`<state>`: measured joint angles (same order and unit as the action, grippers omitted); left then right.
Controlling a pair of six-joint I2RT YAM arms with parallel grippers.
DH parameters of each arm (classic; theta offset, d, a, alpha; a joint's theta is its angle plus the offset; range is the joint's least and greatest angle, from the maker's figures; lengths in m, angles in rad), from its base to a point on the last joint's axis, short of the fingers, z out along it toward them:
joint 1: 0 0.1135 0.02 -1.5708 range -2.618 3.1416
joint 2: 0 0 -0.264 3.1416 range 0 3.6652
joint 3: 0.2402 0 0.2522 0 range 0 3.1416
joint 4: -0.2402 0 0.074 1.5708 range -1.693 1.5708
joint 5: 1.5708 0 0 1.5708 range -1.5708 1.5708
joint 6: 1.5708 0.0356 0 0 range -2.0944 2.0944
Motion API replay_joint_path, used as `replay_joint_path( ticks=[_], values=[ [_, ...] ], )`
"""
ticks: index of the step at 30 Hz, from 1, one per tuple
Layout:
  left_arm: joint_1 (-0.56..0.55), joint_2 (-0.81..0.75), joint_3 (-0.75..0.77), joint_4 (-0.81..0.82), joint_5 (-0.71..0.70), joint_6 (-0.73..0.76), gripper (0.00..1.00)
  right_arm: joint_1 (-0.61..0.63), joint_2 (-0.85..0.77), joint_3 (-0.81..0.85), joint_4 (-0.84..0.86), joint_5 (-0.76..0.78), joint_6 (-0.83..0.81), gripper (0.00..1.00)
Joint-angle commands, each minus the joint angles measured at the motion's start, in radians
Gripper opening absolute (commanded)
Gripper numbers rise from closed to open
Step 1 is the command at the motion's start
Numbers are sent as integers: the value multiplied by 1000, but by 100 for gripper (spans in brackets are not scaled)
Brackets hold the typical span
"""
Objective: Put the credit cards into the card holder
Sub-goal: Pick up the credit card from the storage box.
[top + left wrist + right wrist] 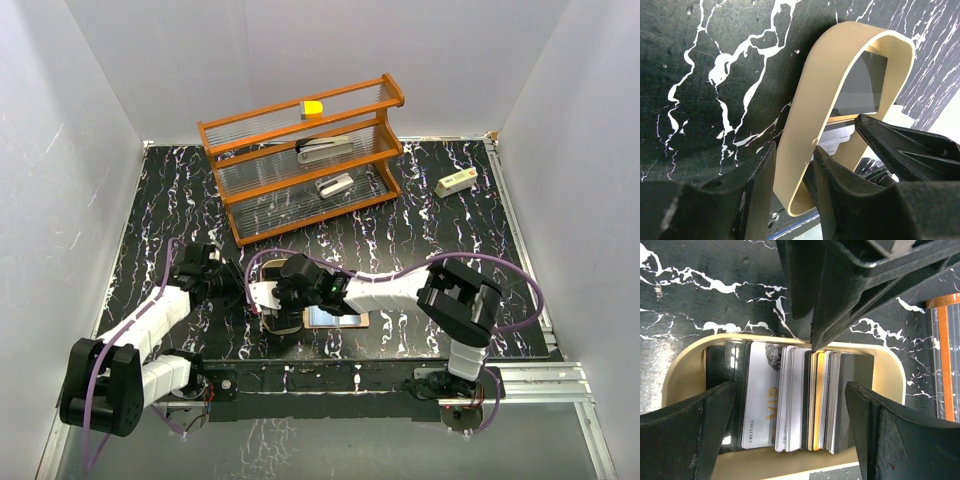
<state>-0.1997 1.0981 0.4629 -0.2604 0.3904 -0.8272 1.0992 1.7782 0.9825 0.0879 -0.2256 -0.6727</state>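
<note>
White walls [90, 120] and a black table [450, 240] veined in white were shown by the top external camera. An orange rack [262, 112] with clear shelves was placed at the rear of the table. It was loaded with a yellow block [313, 108] and two grey stapler-like objects [325, 150]. A small white box [456, 183] was laid well apart, at the rear right. The card holder [362, 322] was located near the front edge, between the two arm bases. The credit cards [328, 316] were seen inside it. The left gripper [228, 285] was positioned just beside its left end. The right gripper [287, 305] was reached across from the right and set above that same end.

From the left wrist camera, the tan wall of the card holder was seen edge-on between the two black fingers [755, 190]. The jaws were closing onto that wall, one finger being set outside the tray and one inside. A dark card was seen resting within the tray, and part of the right gripper was visible beyond the near rim.

From the right wrist camera, the cards were seen fanned side by side inside the tray: dark, white, grey and one yellow. The jaws of the right gripper were spread wide, one finger being held at each side of the fan. Nothing was clamped between them. The left gripper was seen at the far rim of the tray
</note>
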Motion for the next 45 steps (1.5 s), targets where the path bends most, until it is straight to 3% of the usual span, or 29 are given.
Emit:
replay_joint_path(
  ticks=[1, 16, 37, 45],
  values=[
    [5, 4, -14, -6, 25, 29, 33, 7, 55, 61, -81, 52, -73, 91],
    [6, 22, 5, -31, -6, 59, 10, 7, 22, 37, 77, 186, -97, 79],
    [5, 6, 8, -47, -36, 63, 6, 5, 0, 32, 197, 254, -125, 66],
    [5, 9, 10, -46, -54, 71, 3, 5, 0, 14, 255, 321, -164, 55]
  ],
)
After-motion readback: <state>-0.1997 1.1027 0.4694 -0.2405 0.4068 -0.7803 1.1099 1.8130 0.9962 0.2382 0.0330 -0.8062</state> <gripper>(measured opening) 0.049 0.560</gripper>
